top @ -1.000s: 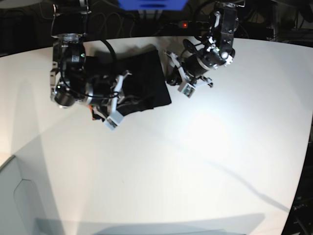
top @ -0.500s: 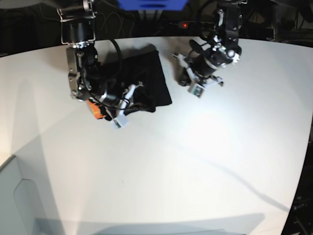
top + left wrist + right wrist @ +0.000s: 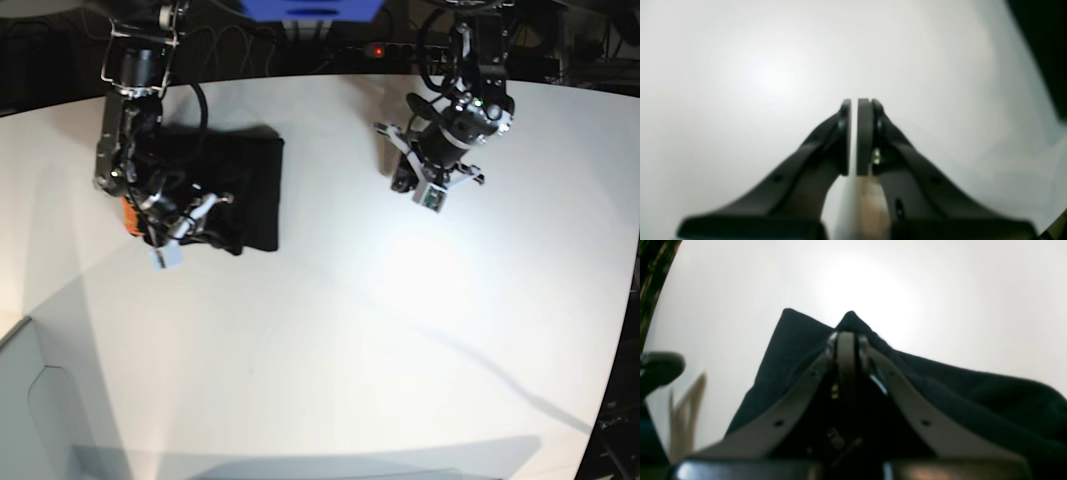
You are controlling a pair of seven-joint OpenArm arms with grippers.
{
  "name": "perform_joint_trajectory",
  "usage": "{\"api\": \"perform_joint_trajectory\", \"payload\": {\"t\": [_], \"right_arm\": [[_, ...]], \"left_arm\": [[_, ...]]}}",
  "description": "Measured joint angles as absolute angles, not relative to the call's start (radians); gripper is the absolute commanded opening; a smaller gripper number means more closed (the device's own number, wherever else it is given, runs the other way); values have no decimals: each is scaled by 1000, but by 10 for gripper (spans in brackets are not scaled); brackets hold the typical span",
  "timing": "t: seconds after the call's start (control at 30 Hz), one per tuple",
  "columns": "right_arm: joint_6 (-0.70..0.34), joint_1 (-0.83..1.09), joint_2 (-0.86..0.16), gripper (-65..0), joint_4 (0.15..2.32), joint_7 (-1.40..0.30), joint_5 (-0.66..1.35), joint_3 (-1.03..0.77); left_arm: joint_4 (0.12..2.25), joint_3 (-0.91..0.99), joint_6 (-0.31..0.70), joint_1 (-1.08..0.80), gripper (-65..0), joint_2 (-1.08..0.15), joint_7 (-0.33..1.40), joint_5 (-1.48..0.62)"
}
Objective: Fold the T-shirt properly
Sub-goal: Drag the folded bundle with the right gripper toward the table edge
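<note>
Item: the T-shirt, black with an orange patch at its left edge, soft matte fabric. It lay on the white table as a compact dark block toward the far left corner in the base view, its long axis running roughly from the table's back edge toward the front, its right-hand edge fairly straight. No sleeve or hem could be made out separately.

Right tool: jaws drawn fully together. In the right wrist view the black fabric rose to two small peaks at and just past the tips and draped away on both sides. Whether a pinch of cloth sat between the pads, or the tips merely stood over the garment, could not be told. In the base view this right tool stood at the garment's near left portion, over or against the cloth.

Left tool: pads nearly meeting, with only a thin slit between them, and nothing in it. Bare table lay beneath. In the base view this left tool was well apart from the garment, to its right.

Governing relation: the garment lay wholly to the right arm's side, so that arm was much the nearer. The left arm would need to cross the bare table toward the shirt's straight edge before assisting any further fold.
</note>
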State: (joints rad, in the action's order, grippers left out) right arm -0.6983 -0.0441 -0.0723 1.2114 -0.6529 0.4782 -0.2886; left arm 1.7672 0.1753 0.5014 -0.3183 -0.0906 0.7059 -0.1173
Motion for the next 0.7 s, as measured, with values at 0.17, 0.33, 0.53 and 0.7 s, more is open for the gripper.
{"api": "perform_joint_trajectory", "payload": {"t": [0.17, 0.33, 0.53, 0.7], "right_arm": [[-680, -60, -88, -650, 1192, -627, 455, -487], [-677, -108, -138, -650, 1102, -596, 448, -651], [-672, -200, -224, -650, 929, -551, 427, -828], [-665, -241, -278, -650, 854, -539, 415, -959]], "left_arm": [[1762, 175, 501, -319, -615, -91, 706, -116], [1761, 175, 501, -318, -615, -91, 706, -116], [1762, 175, 501, -330, -615, -91, 706, -119], [1762, 175, 501, -338, -615, -91, 706, -116]]}}
